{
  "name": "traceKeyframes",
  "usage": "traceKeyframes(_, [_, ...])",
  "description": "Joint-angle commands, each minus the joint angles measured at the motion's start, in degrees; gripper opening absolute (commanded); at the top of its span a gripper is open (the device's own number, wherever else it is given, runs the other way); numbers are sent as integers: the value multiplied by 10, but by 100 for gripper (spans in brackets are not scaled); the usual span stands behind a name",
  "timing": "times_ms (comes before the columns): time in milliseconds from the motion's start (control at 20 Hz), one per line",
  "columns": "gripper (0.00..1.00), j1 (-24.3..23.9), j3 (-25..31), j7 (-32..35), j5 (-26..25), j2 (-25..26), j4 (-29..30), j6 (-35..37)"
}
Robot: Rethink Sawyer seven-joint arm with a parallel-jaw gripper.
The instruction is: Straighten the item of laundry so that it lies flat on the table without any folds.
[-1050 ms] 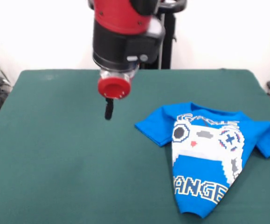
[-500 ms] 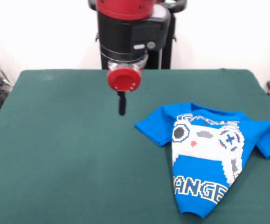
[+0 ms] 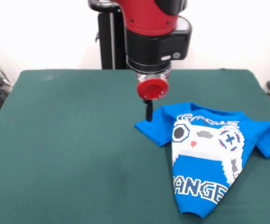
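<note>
We judge the flattening barely begun: the shirt (image 3: 208, 154) lies folded on the worktop (image 3: 69, 154), our hand (image 3: 149, 111), grip unreadable, over its sleeve.

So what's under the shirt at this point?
Only green table shows all round the blue shirt, which lies crumpled, its lower half folded in to a narrow point. Whatever lies beneath the cloth is hidden. The gripper hangs by its sleeve.

Blue controller-print T-shirt (image 3: 209, 158), green table (image 3: 69, 154)
</note>
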Motion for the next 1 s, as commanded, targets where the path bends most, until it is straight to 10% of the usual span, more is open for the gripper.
traceKeyframes(50, [100,19,56,-78,-12,44,82,-43])
traceKeyframes(1000, [100,53,27,-32,-33,123,59,-96])
